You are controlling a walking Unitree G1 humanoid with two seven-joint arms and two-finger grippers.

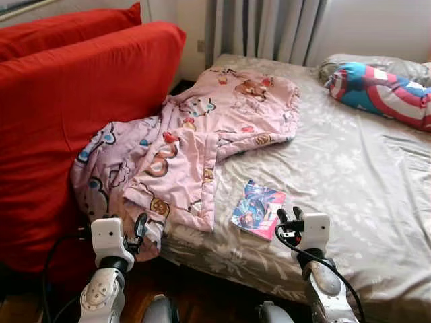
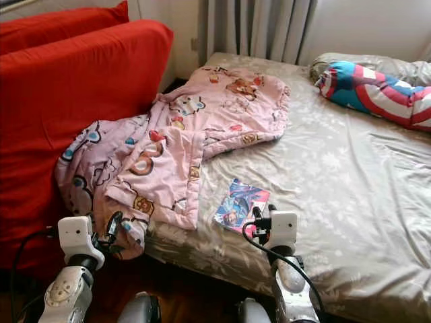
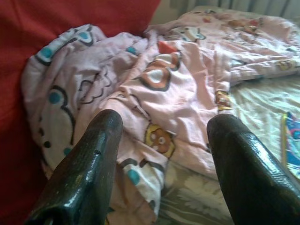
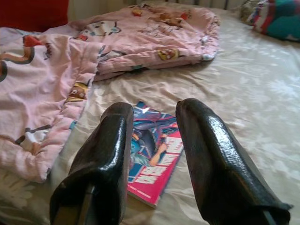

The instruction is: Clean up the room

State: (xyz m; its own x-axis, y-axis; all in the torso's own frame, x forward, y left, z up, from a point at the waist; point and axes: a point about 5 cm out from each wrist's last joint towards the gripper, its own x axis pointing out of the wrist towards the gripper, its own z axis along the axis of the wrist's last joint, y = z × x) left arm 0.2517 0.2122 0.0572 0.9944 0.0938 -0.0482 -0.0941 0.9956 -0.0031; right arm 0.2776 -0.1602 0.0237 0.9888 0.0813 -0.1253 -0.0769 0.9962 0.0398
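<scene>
A pink cartoon-print blanket (image 1: 195, 145) lies crumpled across the bed's left side and hangs over its near edge against the red sofa. A colourful comic book (image 1: 258, 209) lies flat on the grey floral sheet (image 1: 350, 182) near the bed's front edge. My right gripper (image 1: 289, 217) hovers just in front of the book, its fingers (image 4: 112, 154) open with the book (image 4: 157, 157) showing between them. My left gripper (image 1: 139, 229) is open at the hanging corner of the blanket (image 3: 159, 103), holding nothing.
A red sofa (image 1: 60, 114) stands close against the bed's left side. A pillow with a star-and-stripes shield print (image 1: 380, 91) lies at the far right by the headboard end. Grey curtains (image 1: 266, 30) hang behind. Dark wooden floor (image 1: 195, 296) shows below the bed edge.
</scene>
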